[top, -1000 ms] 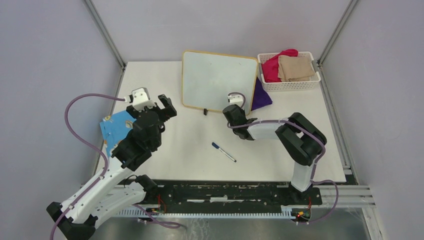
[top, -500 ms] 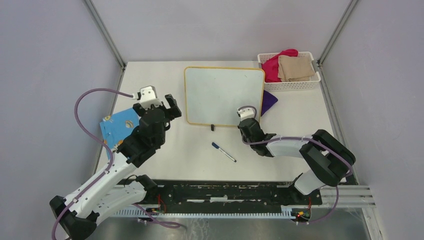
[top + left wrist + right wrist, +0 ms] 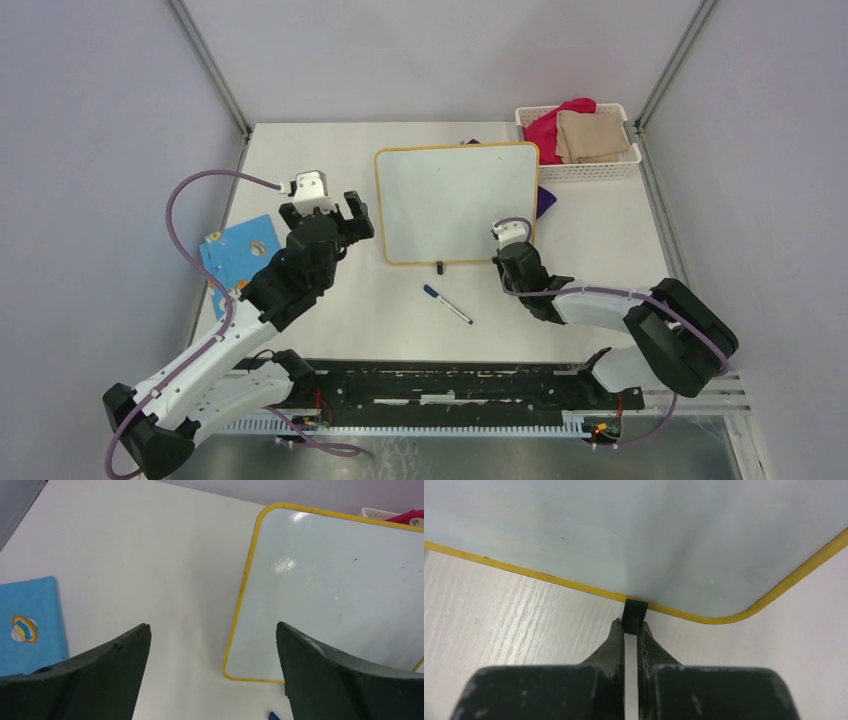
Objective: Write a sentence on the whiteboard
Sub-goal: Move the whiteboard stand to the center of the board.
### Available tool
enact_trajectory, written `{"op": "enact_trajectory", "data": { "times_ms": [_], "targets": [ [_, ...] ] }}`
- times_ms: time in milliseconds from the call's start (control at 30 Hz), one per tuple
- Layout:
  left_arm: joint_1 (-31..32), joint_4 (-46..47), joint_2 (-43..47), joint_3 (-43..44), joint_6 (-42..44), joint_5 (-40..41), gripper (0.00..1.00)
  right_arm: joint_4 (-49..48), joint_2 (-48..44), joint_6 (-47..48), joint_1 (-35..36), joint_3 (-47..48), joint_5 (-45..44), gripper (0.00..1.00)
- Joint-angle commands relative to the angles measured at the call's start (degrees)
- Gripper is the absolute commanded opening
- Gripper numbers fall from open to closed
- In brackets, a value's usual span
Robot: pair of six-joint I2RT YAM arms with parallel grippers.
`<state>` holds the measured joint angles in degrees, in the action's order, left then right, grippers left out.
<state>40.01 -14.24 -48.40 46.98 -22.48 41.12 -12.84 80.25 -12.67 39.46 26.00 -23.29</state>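
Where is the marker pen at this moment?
In the top view, the marker pen lies loose on the table at front centre, just on the robot's side of the whiteboard's near edge.

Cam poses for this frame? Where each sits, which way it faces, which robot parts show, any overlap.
Top external: above and behind the bases, looking down on the table; both arms, left tool and right tool show.
Left wrist: on the left arm, facing the whiteboard at its near left corner; its two open fingers show.
Right wrist: low over the table, facing the whiteboard's near edge; its fingers pinch a black foot.
Shared: all three see the whiteboard.
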Motion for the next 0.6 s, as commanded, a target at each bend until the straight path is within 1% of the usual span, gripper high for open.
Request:
{"op": "enact_trajectory", "data": {
  "times_ms": [0,167,233,300,400,500,567],
  "targets": [
    [0.3,2.5,-0.2,2.1,1.7,-3.0,1.00,1.0,-2.7,2.4,-0.9,-1.4,0.0,0.02],
    [0.4,2.6,-0.7,2.1,2.3,-4.1,1.00,0.8,-6.2,2.3,-0.9,-2.6,3.0,0.33],
    [0.4,2.7,-0.9,2.1,2.9,-4.7,1.00,0.9,-8.4,2.1,-0.9,-3.1,4.0,0.42],
    [0.4,2.8,-0.9,2.0,3.7,-4.8,1.00,1.6,-10.6,2.0,-0.8,-3.4,4.9,0.49],
    [0.4,3.7,-0.1,2.3,4.0,-5.1,1.00,3.0,-13.6,1.5,-0.9,-3.4,5.3,0.53],
    [0.4,4.3,-0.1,4.2,4.6,-6.8,1.00,2.9,-16.7,1.2,-0.9,-4.3,5.8,0.54],
    [0.4,4.1,-1.2,5.6,4.7,-6.5,1.00,2.8,-18.8,1.1,-0.9,-5.1,5.3,0.55]
  ]
}}
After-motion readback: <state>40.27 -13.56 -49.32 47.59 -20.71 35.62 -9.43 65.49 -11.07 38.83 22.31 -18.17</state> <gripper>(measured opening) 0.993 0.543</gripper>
